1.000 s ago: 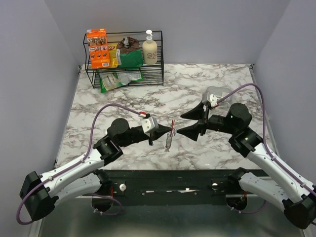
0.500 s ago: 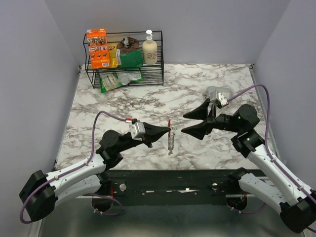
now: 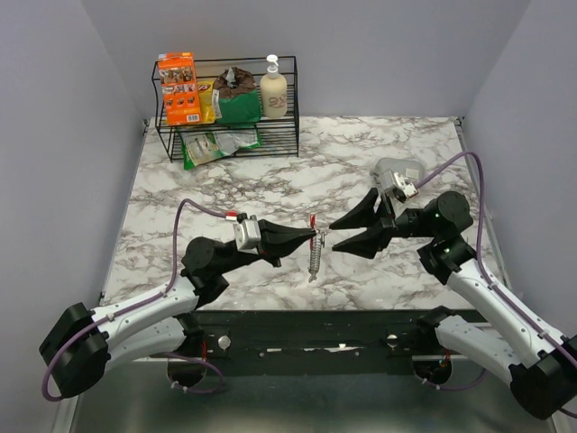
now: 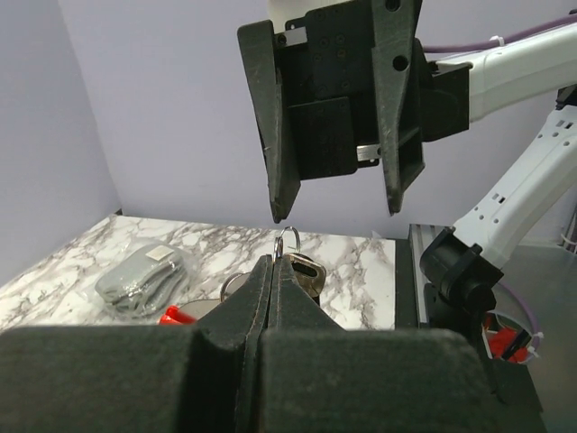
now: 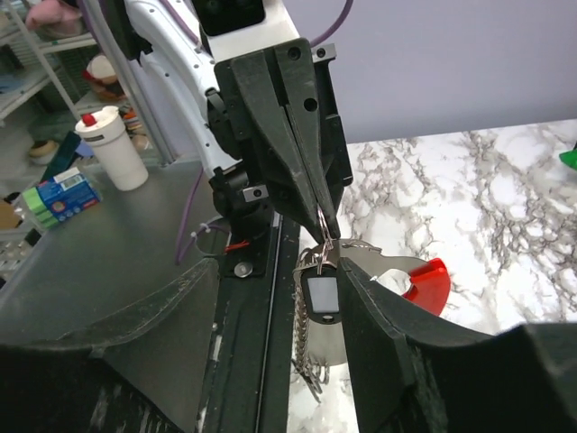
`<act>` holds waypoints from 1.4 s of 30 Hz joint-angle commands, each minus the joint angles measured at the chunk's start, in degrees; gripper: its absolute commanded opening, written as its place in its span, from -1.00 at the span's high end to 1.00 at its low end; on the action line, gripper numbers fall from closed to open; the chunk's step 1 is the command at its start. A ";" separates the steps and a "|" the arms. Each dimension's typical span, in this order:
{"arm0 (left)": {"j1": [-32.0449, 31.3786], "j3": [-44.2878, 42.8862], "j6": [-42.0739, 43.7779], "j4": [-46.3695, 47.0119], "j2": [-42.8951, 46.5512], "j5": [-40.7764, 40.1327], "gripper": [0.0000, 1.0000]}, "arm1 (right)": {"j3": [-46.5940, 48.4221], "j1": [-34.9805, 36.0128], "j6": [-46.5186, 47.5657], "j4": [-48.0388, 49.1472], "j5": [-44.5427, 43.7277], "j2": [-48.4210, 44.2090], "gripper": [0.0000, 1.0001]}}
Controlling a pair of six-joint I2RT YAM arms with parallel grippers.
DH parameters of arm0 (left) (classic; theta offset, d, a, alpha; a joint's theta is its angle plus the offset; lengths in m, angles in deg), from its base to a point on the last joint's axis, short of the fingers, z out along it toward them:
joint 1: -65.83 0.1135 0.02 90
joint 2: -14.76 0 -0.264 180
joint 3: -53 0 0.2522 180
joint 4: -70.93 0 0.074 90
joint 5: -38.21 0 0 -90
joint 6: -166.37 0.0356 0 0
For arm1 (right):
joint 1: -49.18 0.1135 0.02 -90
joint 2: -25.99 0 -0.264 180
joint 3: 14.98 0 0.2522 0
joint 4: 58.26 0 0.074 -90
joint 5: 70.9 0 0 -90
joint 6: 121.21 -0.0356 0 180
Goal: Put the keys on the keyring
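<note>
Holding the keyring point(image 5: 431, 278) above the table point(image 3: 225, 189), my left gripper point(image 3: 316, 236) is pinched tight on its wire loop point(image 4: 287, 244). The black key point(image 5: 321, 296) dangles there. My right gripper point(image 3: 330, 233) is spread apart, flanking it.

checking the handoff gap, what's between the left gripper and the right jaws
Only the keyring bundle, hanging from the shut left gripper; the open right gripper faces it. Top view shows it.
</note>
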 commanded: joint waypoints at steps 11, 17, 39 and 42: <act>-0.25 -4.60 -0.45 0.00 -1.48 3.51 1.00 | 0.25 -0.11 -1.19 1.22 -0.59 3.29 0.05; -0.51 -5.30 0.78 -2.28 -1.57 3.86 1.00 | 0.77 -0.11 0.20 -1.40 -1.82 3.38 0.24; -0.78 -6.18 3.07 -6.06 0.98 4.04 1.00 | 0.69 -0.19 4.07 -6.25 -2.88 4.34 0.99; -0.78 -6.18 3.07 -6.06 1.16 4.30 1.00 | 0.42 -0.19 4.34 -6.07 -2.62 4.78 0.99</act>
